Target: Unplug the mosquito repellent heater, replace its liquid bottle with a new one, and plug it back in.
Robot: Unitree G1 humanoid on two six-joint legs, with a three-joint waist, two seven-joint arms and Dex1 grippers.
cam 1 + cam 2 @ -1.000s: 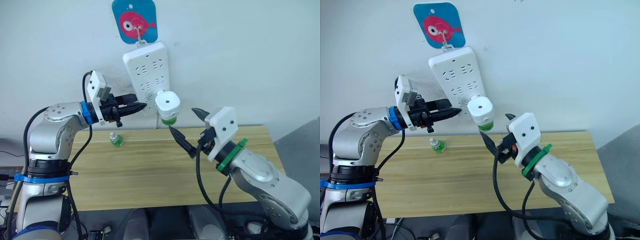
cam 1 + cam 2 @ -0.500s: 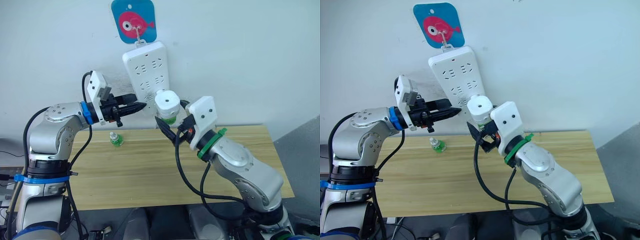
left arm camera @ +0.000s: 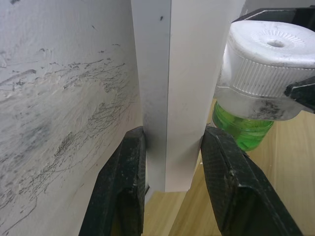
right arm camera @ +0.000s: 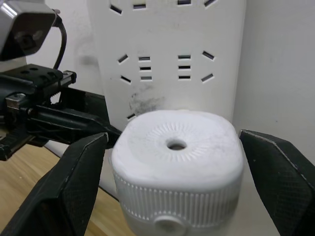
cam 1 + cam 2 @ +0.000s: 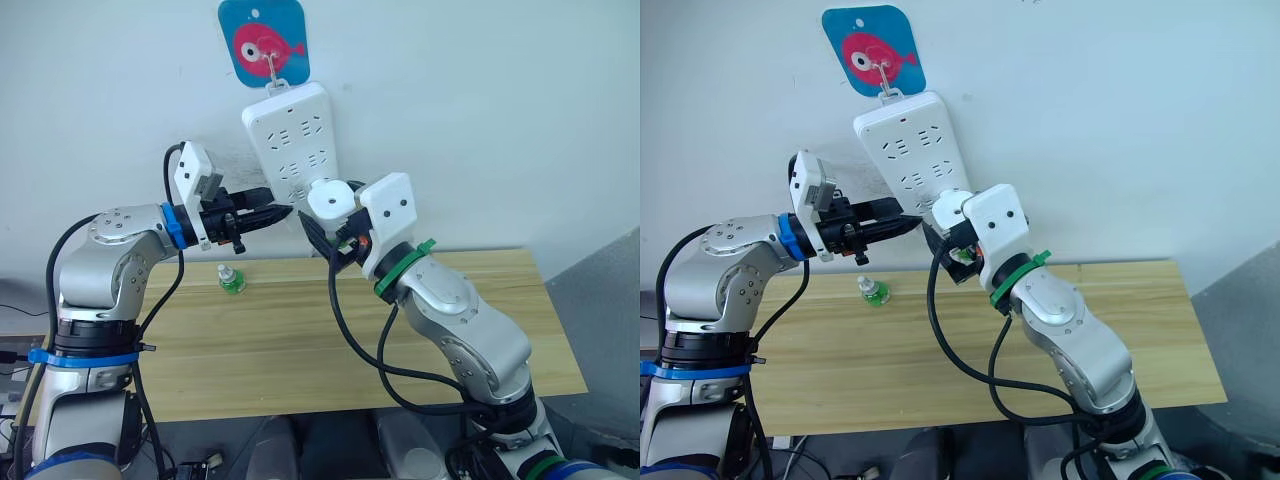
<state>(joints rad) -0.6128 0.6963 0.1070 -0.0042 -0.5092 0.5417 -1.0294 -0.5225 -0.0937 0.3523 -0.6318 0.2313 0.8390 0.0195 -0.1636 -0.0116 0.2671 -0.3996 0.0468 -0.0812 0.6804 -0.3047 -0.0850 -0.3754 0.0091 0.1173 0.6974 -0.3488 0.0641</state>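
Note:
The white mosquito repellent heater is plugged into the lower end of the white power strip hanging on the wall. A green liquid bottle sits under the heater. My right gripper is open, with one black finger on each side of the heater and a small gap at both. My left gripper is shut on the strip's lower edge, its pads pressing both faces. A second small green bottle stands on the wooden table.
The strip hangs from a blue plaque with a red fish hook on the white wall. The right arm's black cable loops over the middle of the table. The table's right edge borders grey floor.
My right arm has swung up and left from above the table to the heater, and its open fingers now flank it. The left gripper still holds the strip.

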